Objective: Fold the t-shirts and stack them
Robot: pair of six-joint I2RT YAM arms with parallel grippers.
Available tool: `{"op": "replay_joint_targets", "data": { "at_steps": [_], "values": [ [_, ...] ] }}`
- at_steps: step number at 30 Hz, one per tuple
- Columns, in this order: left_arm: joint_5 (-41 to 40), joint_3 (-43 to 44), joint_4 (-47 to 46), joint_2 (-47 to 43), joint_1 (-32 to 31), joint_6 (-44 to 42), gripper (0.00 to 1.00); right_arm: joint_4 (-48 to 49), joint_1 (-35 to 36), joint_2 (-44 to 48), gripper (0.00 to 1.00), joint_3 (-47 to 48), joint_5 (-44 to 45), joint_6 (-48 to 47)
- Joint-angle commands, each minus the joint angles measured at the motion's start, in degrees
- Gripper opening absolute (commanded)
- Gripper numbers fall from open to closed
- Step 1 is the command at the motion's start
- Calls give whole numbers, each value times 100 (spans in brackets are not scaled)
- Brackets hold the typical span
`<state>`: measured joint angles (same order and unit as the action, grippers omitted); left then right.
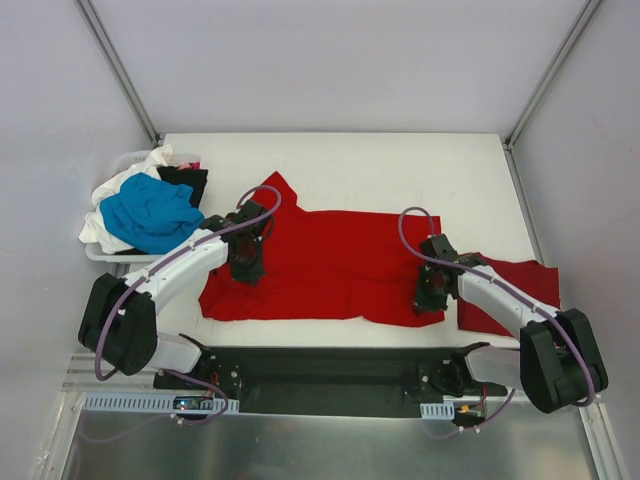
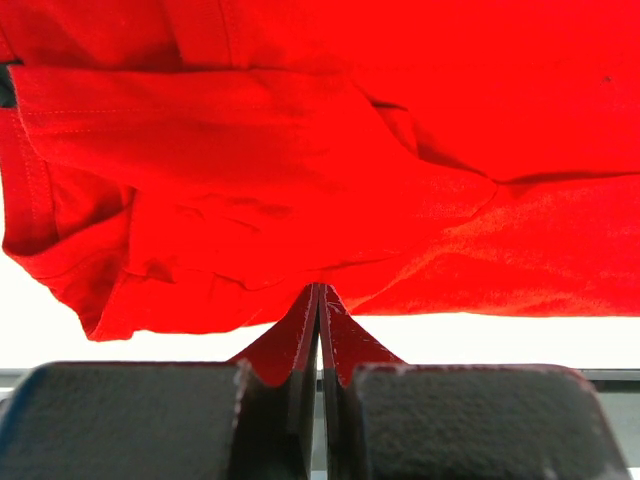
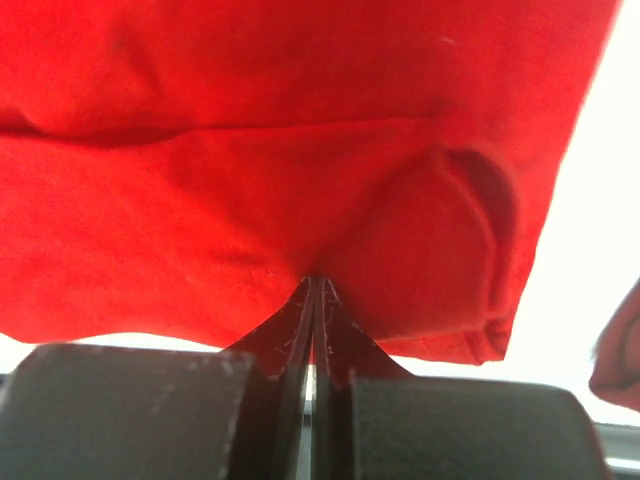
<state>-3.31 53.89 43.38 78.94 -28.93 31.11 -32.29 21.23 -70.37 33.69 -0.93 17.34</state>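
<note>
1. The red t-shirt lies spread across the middle of the table. Its long side runs left to right, and one sleeve points toward the far left.
2. Your left gripper sits over the shirt's left part, jaws pinched together on nothing. The left wrist view shows the cloth lying below the tips, with the hem sagging to the left.
3. Your right gripper works the shirt's near right corner, jaws likewise closed tight with no fabric between them. In the right wrist view the shirt's right edge hangs just beside the tips.
4. A second red t-shirt lies at the table's right edge, just beside the right arm and close to the first shirt's corner.
5. A bin at the far left holds a blue t-shirt, a white t-shirt and a black t-shirt. It sits near the left arm.
6. Bare table runs wide beyond the shirt's far edge. Only a thin strip shows along its near edge.
</note>
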Motion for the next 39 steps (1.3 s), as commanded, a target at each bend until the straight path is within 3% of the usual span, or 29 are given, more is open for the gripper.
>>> {"op": "replay_joint_targets", "data": {
  "at_steps": [1,12,19,23,27,39],
  "values": [
    [-99,166,145,69,-60,18,0,-664,380,286,1,-135,-4,208],
    [-73,236,110,201,-60,-97,0,-1718,364,1148,1,-56,769,840],
    [-64,289,101,254,-69,-176,0,-2158,250,1078,1,102,998,1139],
    [-73,306,83,236,-60,-211,0,-2027,311,1209,1,400,928,1043],
    [-64,359,66,245,-69,-202,0,-1825,451,763,1,647,770,938],
    [-73,333,75,227,-69,-202,0,-1508,461,348,1,647,708,1043]
  ]
}}
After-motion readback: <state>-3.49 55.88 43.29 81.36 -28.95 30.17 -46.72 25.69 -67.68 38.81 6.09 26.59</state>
